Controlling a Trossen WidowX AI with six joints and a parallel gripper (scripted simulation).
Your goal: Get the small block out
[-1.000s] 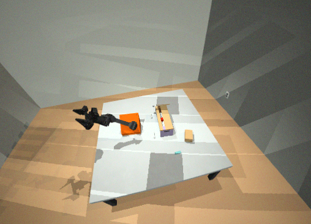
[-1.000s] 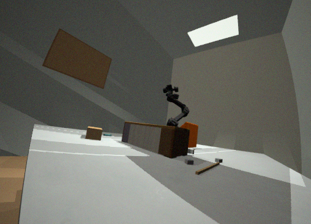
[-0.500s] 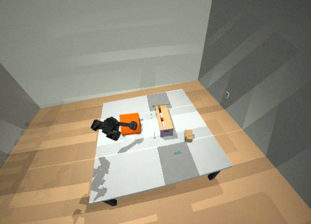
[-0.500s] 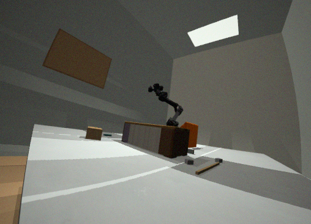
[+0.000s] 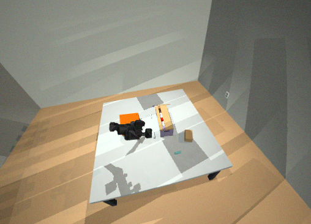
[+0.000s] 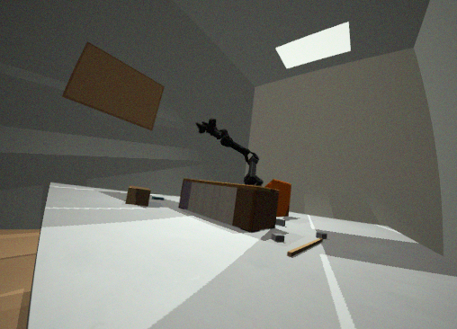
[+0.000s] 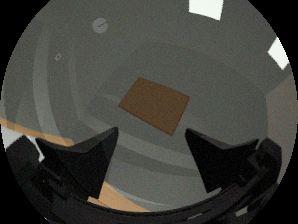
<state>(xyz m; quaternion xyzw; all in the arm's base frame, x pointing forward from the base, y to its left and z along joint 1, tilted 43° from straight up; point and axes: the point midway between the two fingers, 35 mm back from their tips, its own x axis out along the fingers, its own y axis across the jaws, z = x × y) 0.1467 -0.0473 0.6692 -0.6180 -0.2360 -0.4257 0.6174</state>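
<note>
The box (image 5: 166, 117) (image 6: 211, 202) stands on the table, with a purple end and a dark brown end. A small red block (image 5: 162, 119) shows inside it in the top view, about midway along its length; fine detail of the shelf and its ends is too small to tell. The red block is hidden in the exterior view and out of sight in the wrist view. My gripper (image 6: 198, 127) (image 7: 153, 132) is open and empty, raised high above the table, clear of the box. Its fingers point toward the room's walls, not at the box.
An orange box (image 5: 129, 117) (image 6: 284, 198) stands by the arm's base. A brown block (image 5: 188, 135) (image 6: 138, 196) and a small teal piece (image 5: 177, 152) (image 6: 157, 198) lie beyond the purple end. A wooden stick (image 6: 304, 247) and small grey blocks (image 6: 278, 238) lie near the brown end.
</note>
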